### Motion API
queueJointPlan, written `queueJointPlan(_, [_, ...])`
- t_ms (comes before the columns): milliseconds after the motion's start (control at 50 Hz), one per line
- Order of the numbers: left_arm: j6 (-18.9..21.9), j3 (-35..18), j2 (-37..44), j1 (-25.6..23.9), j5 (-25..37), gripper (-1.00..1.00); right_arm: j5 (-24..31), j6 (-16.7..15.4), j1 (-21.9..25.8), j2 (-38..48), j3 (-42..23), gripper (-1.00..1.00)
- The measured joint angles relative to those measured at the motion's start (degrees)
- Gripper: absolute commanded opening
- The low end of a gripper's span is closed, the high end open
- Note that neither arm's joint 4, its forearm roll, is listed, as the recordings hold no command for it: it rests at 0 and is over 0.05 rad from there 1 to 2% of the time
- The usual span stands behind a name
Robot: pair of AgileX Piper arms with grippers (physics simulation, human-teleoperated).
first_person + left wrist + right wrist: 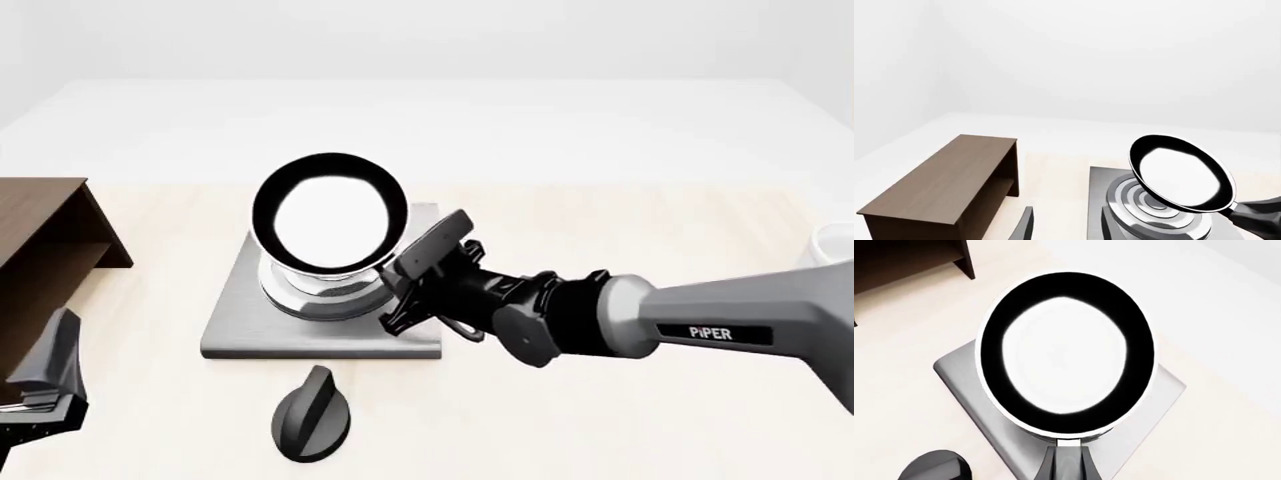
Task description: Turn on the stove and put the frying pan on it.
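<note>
The frying pan [331, 215] is glossy black with a pale shiny inside. It hangs tilted just over the silver ring burner [314, 292] of the grey stove plate [247, 325]. My right gripper [424, 275] is shut on the pan's long black handle [1067, 462]. The pan also shows in the left wrist view [1181, 172] and fills the right wrist view [1066, 352]. The black oval knob [312, 412] lies on the table in front of the plate. My left gripper [40, 385] is open and empty at the near left, apart from the knob.
A dark brown wooden cabinet [40, 225] stands at the left, also seen in the left wrist view [941, 180]. A white bowl [837, 245] is cut off by the right edge. My right arm [721, 325] reaches across the table's right half.
</note>
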Motion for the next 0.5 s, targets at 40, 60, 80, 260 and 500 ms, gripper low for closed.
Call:
queueJointPlan(40, [0.0, 0.0, 0.0, 0.0, 0.0, 1.00, 0.2, 0.0, -0.1, 0.3, -0.5, -1.00])
queueJointPlan(60, [0.0, 0.0, 0.1, 0.0, -0.1, 1.00, 0.2, 0.0, -0.1, 0.5, -0.8, -1.00])
queueJointPlan(80, [0.0, 0.0, 0.1, 0.0, -0.1, 1.00, 0.3, 0.0, -0.2, 0.7, -1.1, -1.00])
queueJointPlan(260, [-0.1, 0.0, 0.1, 0.0, -0.1, 1.00, 0.8, 0.0, -0.9, 2.3, -3.1, -1.00])
queueJointPlan(500, [-0.2, 0.0, -0.2, 0.0, 0.2, 1.00, 0.7, 0.6, -1.3, 3.9, -5.2, 1.00])
